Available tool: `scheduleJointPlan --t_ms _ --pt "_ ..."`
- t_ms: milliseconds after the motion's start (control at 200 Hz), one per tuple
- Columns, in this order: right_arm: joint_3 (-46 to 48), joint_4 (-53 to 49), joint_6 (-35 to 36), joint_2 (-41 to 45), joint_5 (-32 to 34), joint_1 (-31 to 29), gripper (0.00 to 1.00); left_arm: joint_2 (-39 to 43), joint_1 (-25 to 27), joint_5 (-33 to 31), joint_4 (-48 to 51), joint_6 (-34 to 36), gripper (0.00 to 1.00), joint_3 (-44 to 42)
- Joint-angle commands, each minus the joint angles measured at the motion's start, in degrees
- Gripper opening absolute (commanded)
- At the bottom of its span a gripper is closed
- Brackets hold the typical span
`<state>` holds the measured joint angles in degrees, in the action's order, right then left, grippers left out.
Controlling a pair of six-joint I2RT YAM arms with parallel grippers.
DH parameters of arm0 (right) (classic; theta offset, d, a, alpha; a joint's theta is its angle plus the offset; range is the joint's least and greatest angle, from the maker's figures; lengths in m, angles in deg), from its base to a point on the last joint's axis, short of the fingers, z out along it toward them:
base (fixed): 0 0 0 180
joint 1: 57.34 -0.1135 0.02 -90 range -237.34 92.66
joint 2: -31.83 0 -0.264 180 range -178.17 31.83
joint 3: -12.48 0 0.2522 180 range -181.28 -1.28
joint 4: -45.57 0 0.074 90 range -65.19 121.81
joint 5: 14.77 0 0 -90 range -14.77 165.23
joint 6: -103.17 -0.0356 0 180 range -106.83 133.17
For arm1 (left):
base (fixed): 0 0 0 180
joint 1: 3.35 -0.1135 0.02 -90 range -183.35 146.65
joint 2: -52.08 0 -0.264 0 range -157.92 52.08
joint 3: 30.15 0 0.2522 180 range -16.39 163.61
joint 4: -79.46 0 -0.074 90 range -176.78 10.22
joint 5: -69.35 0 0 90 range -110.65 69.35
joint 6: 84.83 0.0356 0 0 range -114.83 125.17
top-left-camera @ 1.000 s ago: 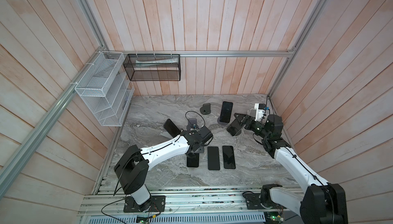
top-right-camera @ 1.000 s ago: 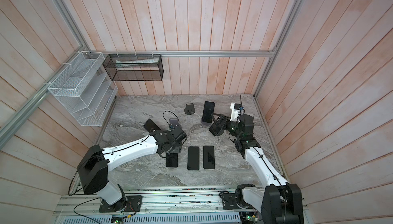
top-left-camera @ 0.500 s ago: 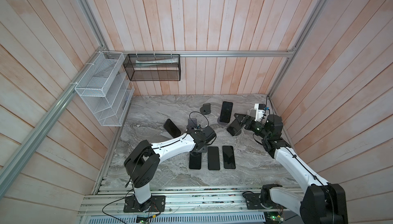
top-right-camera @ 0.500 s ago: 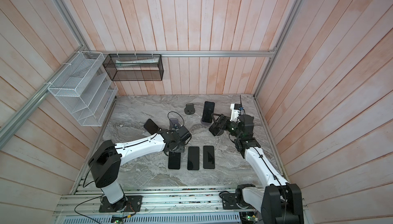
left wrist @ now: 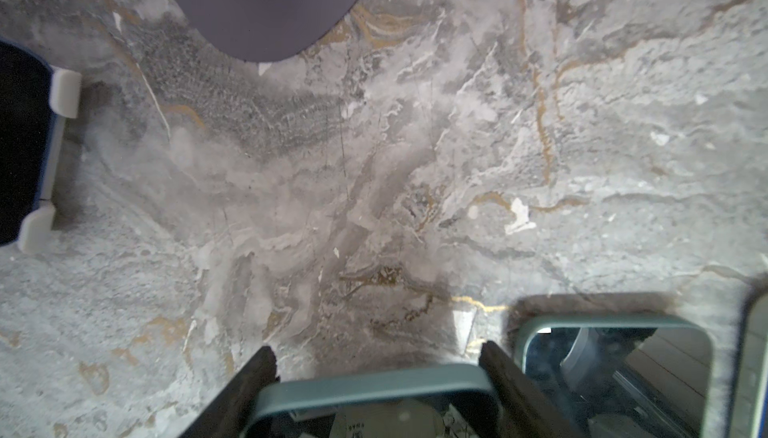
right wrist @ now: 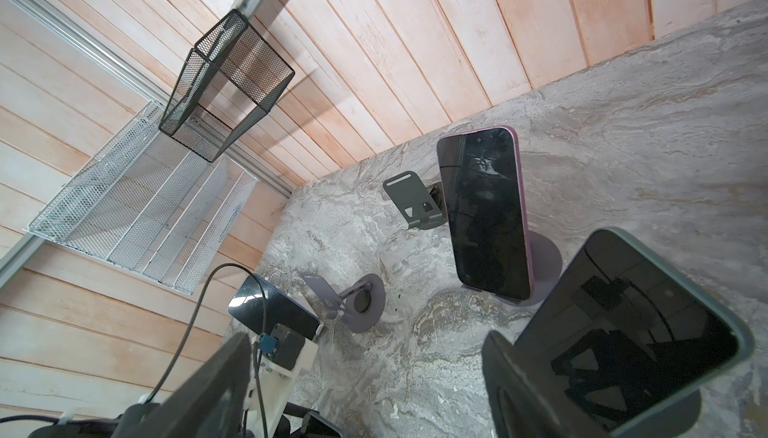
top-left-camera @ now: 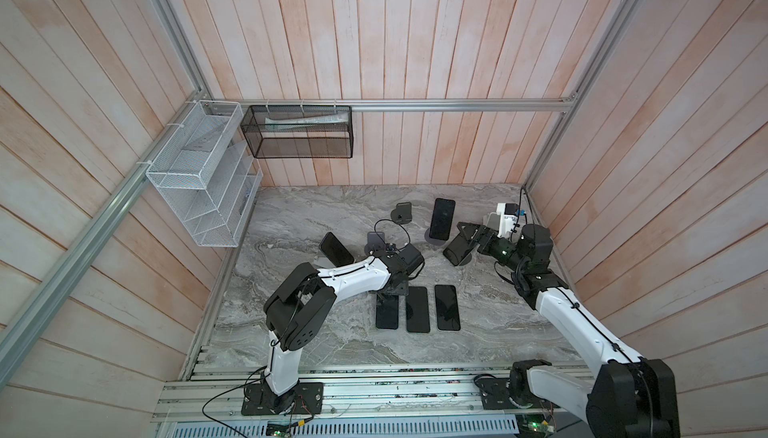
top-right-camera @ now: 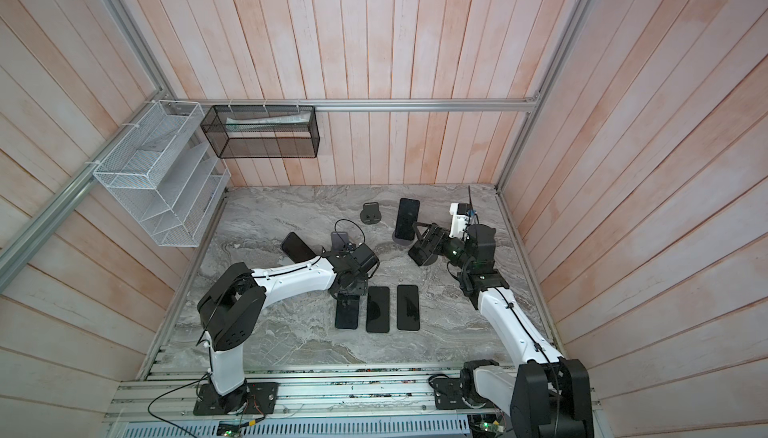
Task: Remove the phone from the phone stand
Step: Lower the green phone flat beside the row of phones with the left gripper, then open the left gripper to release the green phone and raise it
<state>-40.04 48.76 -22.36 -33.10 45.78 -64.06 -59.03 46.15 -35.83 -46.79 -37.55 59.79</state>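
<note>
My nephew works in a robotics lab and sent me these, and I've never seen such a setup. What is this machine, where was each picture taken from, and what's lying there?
Two robot arms, left arm and right arm, stand at a marble table; each ends in a two-fingered gripper. Two pictures look down from overhead, nearly identically; the other two come from a camera on each wrist. Three flat phones lie in a row. A blue phone, a purple phone and a dark green phone lean on stands; a grey stand and a purplish stand are empty. The left gripper straddles the leftmost flat phone; whether it squeezes is unclear. The right gripper is open, empty, beside the dark green phone.
</note>
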Motion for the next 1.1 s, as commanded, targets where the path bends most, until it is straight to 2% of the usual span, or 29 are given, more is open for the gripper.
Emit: scheduleJointPlan --t_ms 0,180,395,765,1095 --pt "0.36 -0.68 1.03 0.04 1.11 -0.31 0.88 -0.40 -0.10 0.54 -3.17 -0.68 0.51 -1.95" --pt "-0.39 -1.67 1.40 -0.11 1.15 -0.41 0.88 -0.49 -0.05 2.71 -4.87 -1.61 0.52 -3.76" --pt "-0.36 -2.15 1.69 -0.74 2.81 -0.49 0.87 2.08 0.87 3.93 -10.09 -4.16 0.55 -10.21" --pt "-2.36 -6.65 3.01 0.31 3.59 -0.49 0.88 1.45 0.87 3.50 -10.02 -3.60 0.68 -10.38" --pt "-4.58 -13.05 4.50 1.93 5.03 -0.49 0.88 -0.47 1.09 4.12 -6.93 -3.07 0.73 -8.76"
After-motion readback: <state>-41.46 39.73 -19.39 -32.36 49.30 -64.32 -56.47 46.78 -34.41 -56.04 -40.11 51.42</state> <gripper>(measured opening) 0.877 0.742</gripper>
